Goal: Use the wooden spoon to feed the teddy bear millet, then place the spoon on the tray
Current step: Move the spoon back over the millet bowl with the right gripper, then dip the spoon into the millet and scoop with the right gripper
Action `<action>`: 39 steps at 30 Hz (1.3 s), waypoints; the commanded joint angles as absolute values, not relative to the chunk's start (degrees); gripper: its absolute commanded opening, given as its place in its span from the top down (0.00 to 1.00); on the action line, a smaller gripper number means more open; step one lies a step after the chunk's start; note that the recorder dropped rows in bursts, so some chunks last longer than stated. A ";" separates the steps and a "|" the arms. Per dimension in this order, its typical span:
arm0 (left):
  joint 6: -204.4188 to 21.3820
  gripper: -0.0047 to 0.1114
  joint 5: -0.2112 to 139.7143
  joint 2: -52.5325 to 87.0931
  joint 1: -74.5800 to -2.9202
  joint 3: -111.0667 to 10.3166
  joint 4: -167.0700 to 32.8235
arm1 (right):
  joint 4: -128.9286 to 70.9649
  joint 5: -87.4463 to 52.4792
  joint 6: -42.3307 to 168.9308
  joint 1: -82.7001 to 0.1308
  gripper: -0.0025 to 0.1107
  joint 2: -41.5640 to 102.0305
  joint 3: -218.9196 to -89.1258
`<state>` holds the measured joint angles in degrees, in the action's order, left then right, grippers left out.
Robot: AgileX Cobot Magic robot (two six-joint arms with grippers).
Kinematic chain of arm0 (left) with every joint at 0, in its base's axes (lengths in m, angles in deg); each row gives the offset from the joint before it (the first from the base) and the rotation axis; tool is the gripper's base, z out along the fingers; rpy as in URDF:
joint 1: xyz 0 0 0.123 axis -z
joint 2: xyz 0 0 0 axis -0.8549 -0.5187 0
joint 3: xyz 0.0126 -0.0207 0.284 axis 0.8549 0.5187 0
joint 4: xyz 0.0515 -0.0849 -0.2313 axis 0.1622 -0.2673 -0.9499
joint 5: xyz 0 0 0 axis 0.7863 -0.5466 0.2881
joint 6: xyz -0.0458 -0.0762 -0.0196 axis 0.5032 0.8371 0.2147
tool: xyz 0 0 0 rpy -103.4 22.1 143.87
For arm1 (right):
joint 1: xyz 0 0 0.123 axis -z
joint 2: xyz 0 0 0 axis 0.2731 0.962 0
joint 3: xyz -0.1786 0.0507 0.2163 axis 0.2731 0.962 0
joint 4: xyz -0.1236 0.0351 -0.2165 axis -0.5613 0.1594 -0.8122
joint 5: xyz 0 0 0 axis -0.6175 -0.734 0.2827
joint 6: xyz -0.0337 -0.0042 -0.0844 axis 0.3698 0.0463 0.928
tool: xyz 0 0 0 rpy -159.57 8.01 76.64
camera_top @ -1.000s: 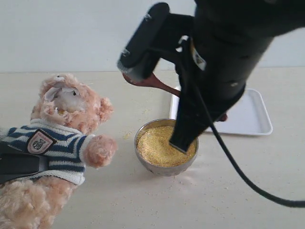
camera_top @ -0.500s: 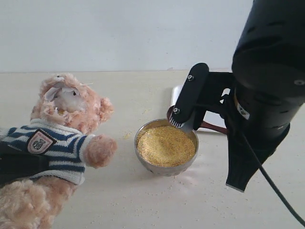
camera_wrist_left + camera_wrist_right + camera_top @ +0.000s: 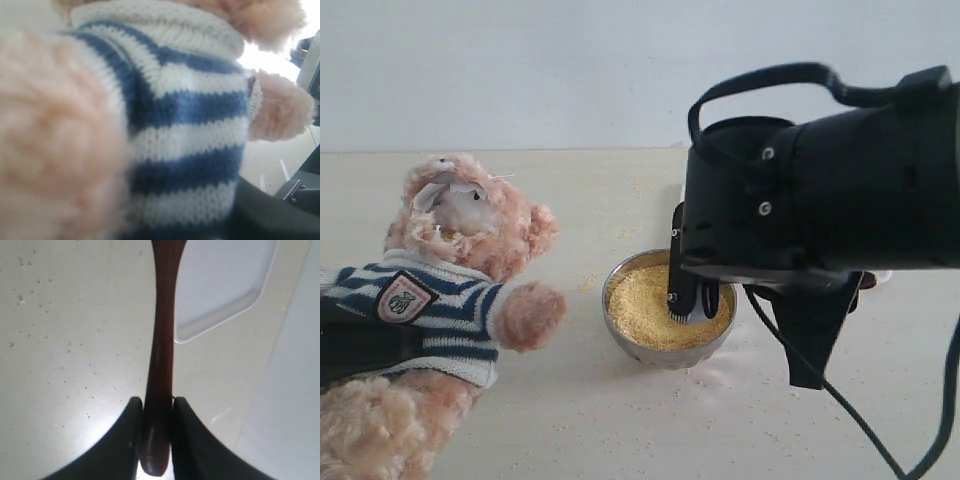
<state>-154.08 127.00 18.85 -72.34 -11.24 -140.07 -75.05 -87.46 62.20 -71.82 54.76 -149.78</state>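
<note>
The teddy bear (image 3: pixel 460 240) sits propped at the left, and its striped shirt (image 3: pixel 190 110) fills the left wrist view. My left gripper (image 3: pixel 360 345) lies black across the bear's torso and holds it; its jaws are hidden. The millet (image 3: pixel 645 300) fills a steel bowl (image 3: pixel 620 335) at the centre. My right gripper (image 3: pixel 688 300) hangs well above the table, to the right of the bowl. In the right wrist view this gripper (image 3: pixel 157 405) is shut on the wooden spoon (image 3: pixel 162 340) at one end. The tray (image 3: pixel 220 285) lies beyond the spoon. The arm hides most of the spoon and tray in the exterior view.
Stray yellow grains (image 3: pixel 720 380) dot the table in front of the bowl and between bowl and bear. The bulky black right arm (image 3: pixel 840 200) and its cable (image 3: pixel 840 410) take up the right half of the exterior view.
My right arm has swung down and to the right, to a lower place on the right of the bowl, carrying the spoon. It now covers the tray. The bear and left gripper have not moved.
</note>
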 commanded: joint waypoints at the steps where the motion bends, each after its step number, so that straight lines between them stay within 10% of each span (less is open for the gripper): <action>1: -154.45 0.92 128.18 18.81 -72.41 -11.08 -141.21 | -78.72 -87.45 62.25 -71.85 0.98 55.99 -149.77; 39: -154.45 0.92 128.05 18.81 -72.41 -11.08 -141.21 | -74.87 -86.37 61.26 -75.70 0.98 67.07 -155.84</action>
